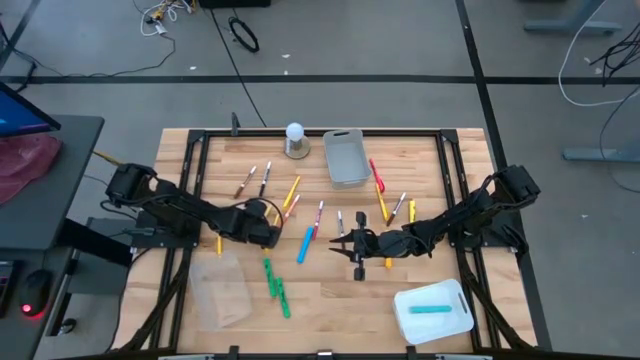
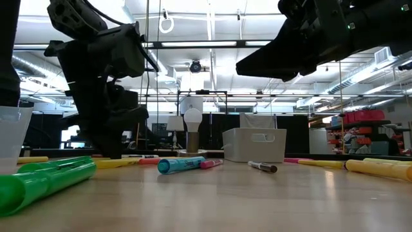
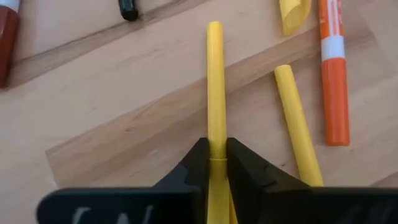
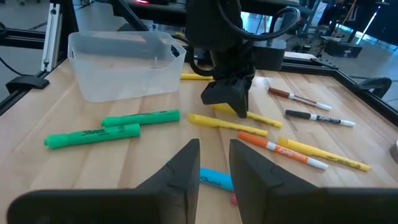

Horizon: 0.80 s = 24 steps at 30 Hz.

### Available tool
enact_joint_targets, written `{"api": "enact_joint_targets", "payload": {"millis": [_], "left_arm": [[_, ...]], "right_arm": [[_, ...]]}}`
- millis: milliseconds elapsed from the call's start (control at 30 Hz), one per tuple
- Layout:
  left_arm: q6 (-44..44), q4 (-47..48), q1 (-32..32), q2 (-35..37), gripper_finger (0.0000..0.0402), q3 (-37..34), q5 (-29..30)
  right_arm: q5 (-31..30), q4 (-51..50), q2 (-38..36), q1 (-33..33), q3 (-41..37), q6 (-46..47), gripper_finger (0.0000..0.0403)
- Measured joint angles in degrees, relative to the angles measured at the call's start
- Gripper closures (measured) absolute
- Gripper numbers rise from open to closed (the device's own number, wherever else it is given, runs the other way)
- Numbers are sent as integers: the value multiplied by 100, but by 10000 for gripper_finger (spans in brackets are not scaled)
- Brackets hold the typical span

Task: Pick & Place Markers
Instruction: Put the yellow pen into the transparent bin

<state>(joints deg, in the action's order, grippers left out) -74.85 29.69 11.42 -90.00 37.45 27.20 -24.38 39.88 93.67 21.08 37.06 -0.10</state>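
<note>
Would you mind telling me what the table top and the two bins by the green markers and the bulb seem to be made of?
Table top: pale wood planks, matte, with visible grain and seams. Clear bin near the green markers: probably plastic, translucent and slightly frosted, since the wood shows through. Grey bin beside the bulb: likely opaque plastic, smooth, with rounded corners.

yellow marker (image 3: 216, 93) rear end hidden between left gripper (image 3: 216, 163) fingers; green markers (image 2: 38, 180) cut off, probably two.
</note>
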Motion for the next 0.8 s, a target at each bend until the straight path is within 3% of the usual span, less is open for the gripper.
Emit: {"api": "enact_joint_targets", "payload": {"millis": [233, 400, 533, 633, 800], "left_arm": [[462, 105, -7, 746, 360, -15, 403], [1273, 205, 59, 1550, 364, 223, 152], [1871, 212, 339, 1939, 365, 854, -317], [1950, 419, 706, 2000, 366, 1546, -344], [964, 1484, 1492, 1849, 366, 2619, -92]], "right_arm": [[0, 4, 0, 0, 0, -7, 314], [0, 11, 0, 2, 0, -11, 314], [0, 49, 0, 1, 0, -11, 314], [0, 50, 0, 2, 0, -9, 314], [0, 57, 0, 0, 0, -9, 314]]}}
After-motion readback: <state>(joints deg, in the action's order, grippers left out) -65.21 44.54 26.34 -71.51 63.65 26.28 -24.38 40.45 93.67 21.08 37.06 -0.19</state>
